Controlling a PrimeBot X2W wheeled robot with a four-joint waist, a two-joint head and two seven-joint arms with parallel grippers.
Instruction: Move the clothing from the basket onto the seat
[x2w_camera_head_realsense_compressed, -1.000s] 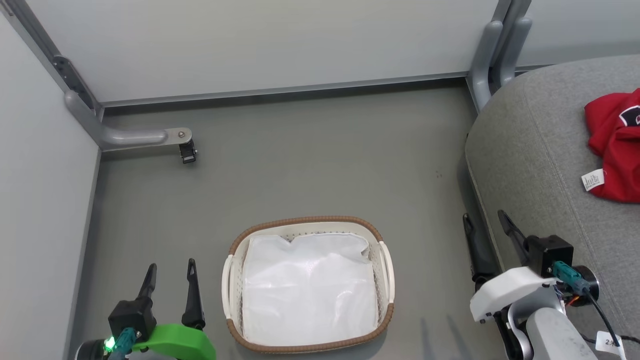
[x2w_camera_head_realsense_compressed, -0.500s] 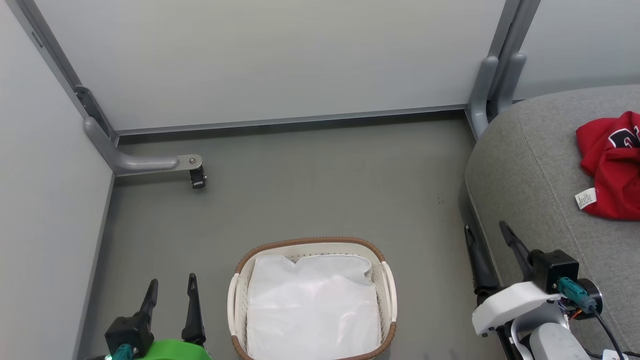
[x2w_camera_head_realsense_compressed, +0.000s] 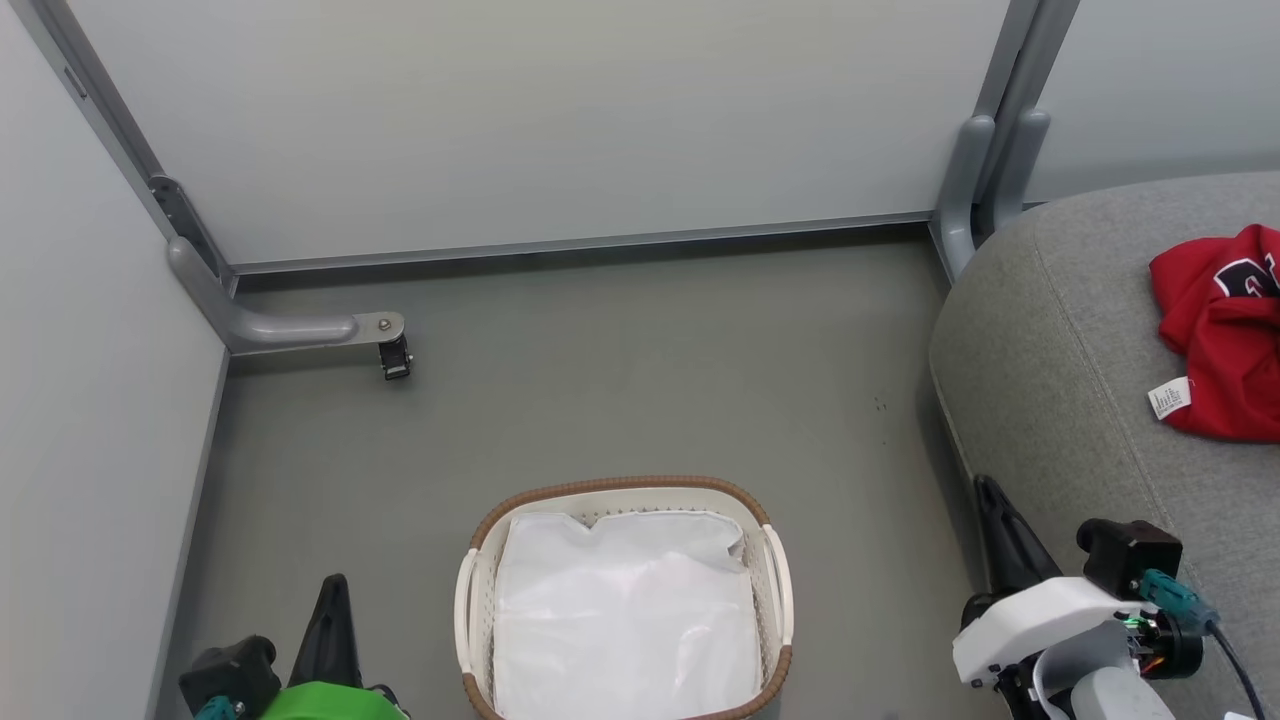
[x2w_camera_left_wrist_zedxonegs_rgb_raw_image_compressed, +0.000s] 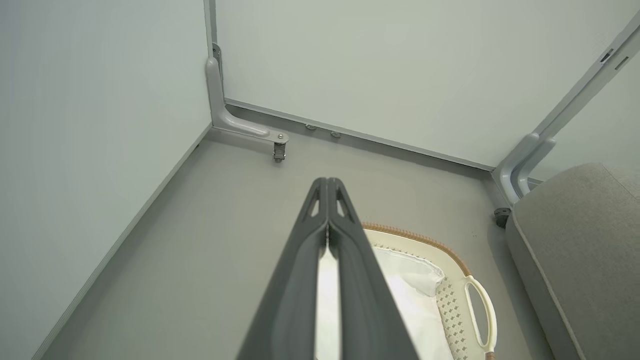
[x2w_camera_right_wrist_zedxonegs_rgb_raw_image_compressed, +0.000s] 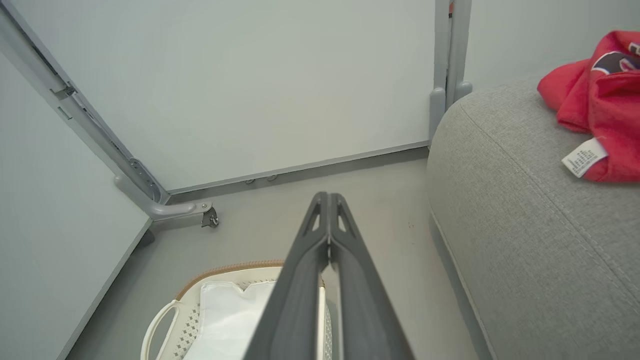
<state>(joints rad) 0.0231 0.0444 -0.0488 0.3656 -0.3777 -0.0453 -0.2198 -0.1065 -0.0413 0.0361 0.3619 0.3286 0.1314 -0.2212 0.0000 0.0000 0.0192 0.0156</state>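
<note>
**Desk:** What does the frame show?

**Photographer:** A white basket sits on the grey floor at 6 o'clock in the head view. It holds a plain white liner sheet and no red fabric that can be seen. The clothing, red with a dark emblem and a small white tag, lies on the grey seat at 3 o'clock, cut off by the frame edge.

**Desk:** And the arms?

**Photographer:** The left pincer is at 7 o'clock. The right pincer is at 4 o'clock, just beside the seat's flank. Both wrist views show the fingers pressed together with nothing between them.

**Desk:** So what could go wrong?

**Photographer:** The likeliest slip, in my judgement, is taking the liner sheet for a garment. A grab at it would drag the sheet out and probably tip or skid the light basket. Closed this tightly, the fingers would only prod cloth, not catch it. A careless swing of the right pincer toward 3 o'clock could scrape the seat, or snag the clothing and pull it toward the rounded edge. How much of the clothing lies beyond the frame cannot be told.
</note>
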